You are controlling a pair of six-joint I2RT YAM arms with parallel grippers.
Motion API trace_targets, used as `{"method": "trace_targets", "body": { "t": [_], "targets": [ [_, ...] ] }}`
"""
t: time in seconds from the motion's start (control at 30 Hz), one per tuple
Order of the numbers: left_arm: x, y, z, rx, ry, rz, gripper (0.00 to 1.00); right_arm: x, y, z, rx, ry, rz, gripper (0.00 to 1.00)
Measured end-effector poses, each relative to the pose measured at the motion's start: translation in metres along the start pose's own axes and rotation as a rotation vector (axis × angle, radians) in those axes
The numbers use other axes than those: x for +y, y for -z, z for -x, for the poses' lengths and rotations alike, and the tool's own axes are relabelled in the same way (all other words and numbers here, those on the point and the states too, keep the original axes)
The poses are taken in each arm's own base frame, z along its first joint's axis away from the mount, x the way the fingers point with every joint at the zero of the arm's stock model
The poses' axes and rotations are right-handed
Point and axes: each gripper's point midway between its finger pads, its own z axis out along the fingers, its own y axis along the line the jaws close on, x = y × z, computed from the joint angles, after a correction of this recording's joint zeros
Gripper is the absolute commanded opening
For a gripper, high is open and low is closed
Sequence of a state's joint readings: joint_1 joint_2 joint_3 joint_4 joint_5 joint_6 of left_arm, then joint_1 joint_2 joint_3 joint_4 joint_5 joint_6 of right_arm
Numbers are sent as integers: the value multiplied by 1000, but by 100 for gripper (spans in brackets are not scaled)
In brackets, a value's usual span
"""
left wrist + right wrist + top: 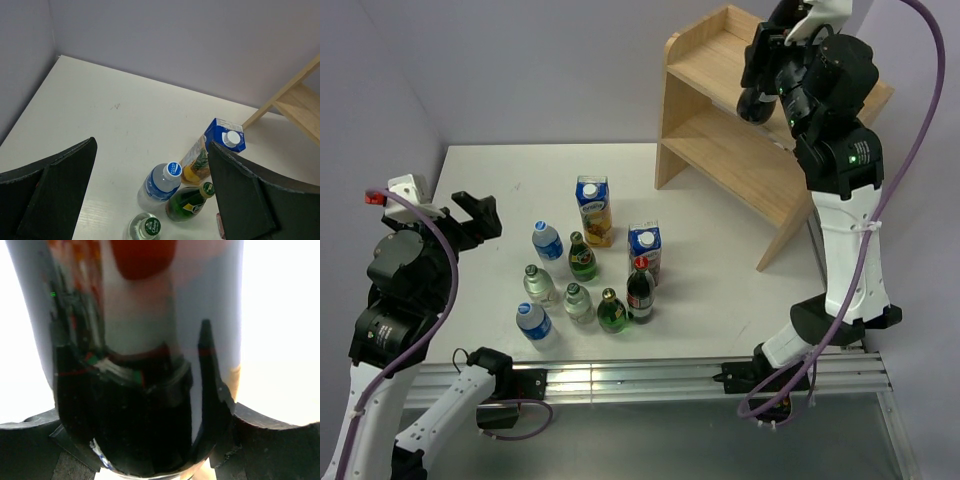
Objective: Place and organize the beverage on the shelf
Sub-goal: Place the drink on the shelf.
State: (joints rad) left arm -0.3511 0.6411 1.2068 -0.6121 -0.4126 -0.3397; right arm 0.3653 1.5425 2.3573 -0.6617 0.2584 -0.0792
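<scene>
My right gripper (761,78) is shut on a dark cola bottle (753,102) and holds it at the light wood shelf (720,150), by its upper tier. In the right wrist view the cola bottle (135,405) fills the frame between the fingers of the right gripper (150,440). My left gripper (477,214) is open and empty, left of the drinks on the table. Standing there are two blue-topped juice cartons (593,208) (644,250), a second cola bottle (640,290), green bottles (582,257) (612,311) and water bottles (547,241) (533,322).
The left wrist view, between the open left gripper (151,145), shows a water bottle (160,187), a green bottle (187,202), a juice carton (215,150) and a corner of the shelf (300,97). Grey walls stand behind and left of the white table (490,170).
</scene>
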Motion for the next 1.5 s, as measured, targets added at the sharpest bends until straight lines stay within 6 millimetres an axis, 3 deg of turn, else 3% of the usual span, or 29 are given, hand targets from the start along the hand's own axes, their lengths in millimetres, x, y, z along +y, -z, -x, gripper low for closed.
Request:
{"method": "trace_targets", "body": {
  "t": [0.2, 0.37, 0.5, 0.57, 0.7, 0.97, 1.37, 1.5],
  "targets": [
    [3, -1, -19, 32, 0, 1, 99, -31, -8, -7, 22, -14, -61, 0],
    [3, -3, -30, 55, 1, -6, 99, -42, -13, -10, 27, -32, -69, 0],
    [4, -4, -36, 68, -4, -5, 99, -46, -28, -25, 58, -28, -81, 0],
    [4, -4, -39, 74, -6, -7, 100, -47, -40, -38, 82, -23, -86, 0],
    [5, -3, -42, 75, -6, -8, 99, -46, -72, -41, 39, -18, -84, 0],
    [8, -3, -53, 90, -10, -4, 100, -44, -91, -43, 4, -17, -79, 0],
    [18, -16, -105, 175, -24, 26, 100, -41, -139, -46, -111, -23, -85, 0],
    [20, -18, -110, 178, -23, 31, 100, -40, -158, -46, -151, -27, -89, 0]
  ]
}}
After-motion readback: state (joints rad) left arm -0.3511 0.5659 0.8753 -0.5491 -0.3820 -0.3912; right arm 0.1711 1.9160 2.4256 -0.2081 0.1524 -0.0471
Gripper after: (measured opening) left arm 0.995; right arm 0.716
